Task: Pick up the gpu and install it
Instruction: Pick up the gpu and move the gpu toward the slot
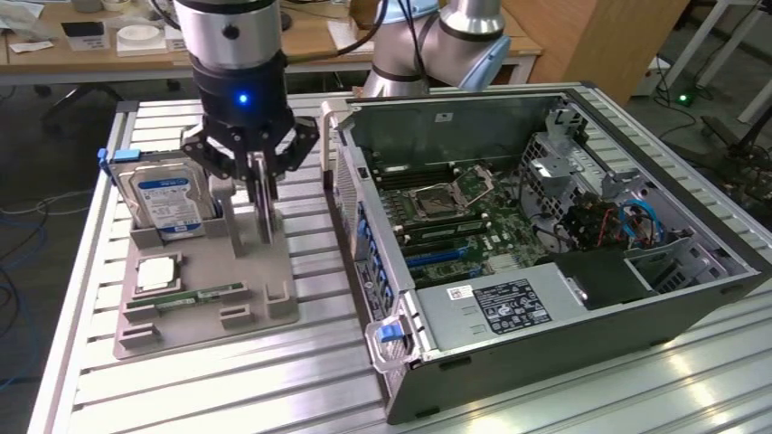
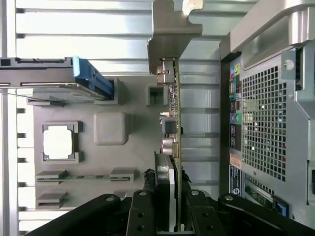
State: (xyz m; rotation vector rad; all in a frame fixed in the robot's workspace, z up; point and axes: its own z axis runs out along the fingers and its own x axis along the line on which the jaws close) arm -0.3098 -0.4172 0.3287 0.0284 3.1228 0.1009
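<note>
A slotted aluminium bench [image 1: 181,389] carries everything. On the exterior view's right lies the biggest thing on it, an open computer case [image 1: 579,307] with its side panel off and the green motherboard [image 1: 453,208] exposed. On the exterior view's left, just beside the case's perforated rear panel, lies a grey parts tray [image 1: 241,271]. The Universal Robots arm [image 1: 235,45] comes down over the far part of this tray.

A hard drive [image 1: 169,203] with a blue label stands upright in a slot at the tray's far corner, just beside the gripper.

The gripper [image 1: 258,172] is partly closed and clamped on the gpu [image 1: 263,212] - in the wrist view its black fingers [image 2: 140,211] sit on either side of the card's top edge, pressed against both faces. The gpu hangs upright and edge-on below the gripper, over the tray, between the hard drive and the case. Its silver-grey metal end bracket [image 2: 170,34] reaches out over the bench beyond the tray's edge. Whether the card's lower edge is sitting in its tray slot or just clear of it I cannot tell.

Nearer the camera in the exterior view, a square CPU [image 1: 157,273] lies flat in its recess - and beside that, a narrow green RAM stick [image 1: 199,296] stands on edge in its holders
</note>
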